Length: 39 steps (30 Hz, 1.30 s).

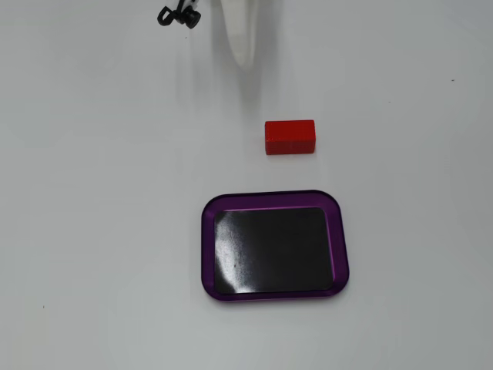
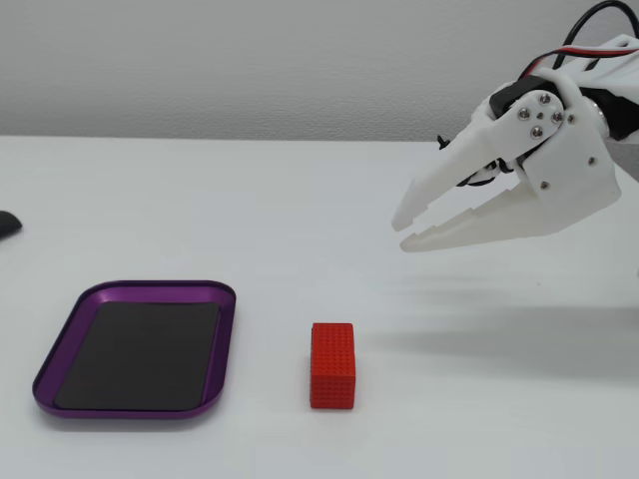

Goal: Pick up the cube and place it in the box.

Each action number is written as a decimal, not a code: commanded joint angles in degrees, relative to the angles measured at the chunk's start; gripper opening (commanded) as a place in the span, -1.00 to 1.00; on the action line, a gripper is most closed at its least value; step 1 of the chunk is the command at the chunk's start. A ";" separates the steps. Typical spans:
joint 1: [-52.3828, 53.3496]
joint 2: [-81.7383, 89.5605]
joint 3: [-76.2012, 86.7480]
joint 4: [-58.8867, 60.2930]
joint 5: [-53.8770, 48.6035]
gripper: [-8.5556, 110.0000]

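Note:
The cube (image 1: pixel 290 136) is a small red block lying on the white table, a short way beyond the box's far rim in a fixed view. The box (image 1: pixel 209 254) is a shallow purple-rimmed tray with a shiny black bottom, and it is empty. In the other fixed view the cube (image 2: pixel 332 364) lies to the right of the box (image 2: pixel 222 344). My white gripper (image 2: pixel 399 235) hangs in the air above and to the right of the cube, its jaws a little apart and empty. Only its tip (image 1: pixel 243 54) shows at the top edge of a fixed view.
A small black clip-like part of my arm shows beside the gripper's tip. A dark object (image 2: pixel 8 224) sits at the left edge. A pale wall stands behind the table.

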 commanded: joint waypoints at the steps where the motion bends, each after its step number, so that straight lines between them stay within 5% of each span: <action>1: 0.53 2.20 0.44 -1.14 0.44 -0.86; 19: 0.62 2.20 0.35 -1.23 0.35 -0.86; 29: 0.79 0.70 -7.38 -16.70 -6.68 -0.83; 39: 0.88 -35.42 -30.67 -10.72 -9.23 -0.69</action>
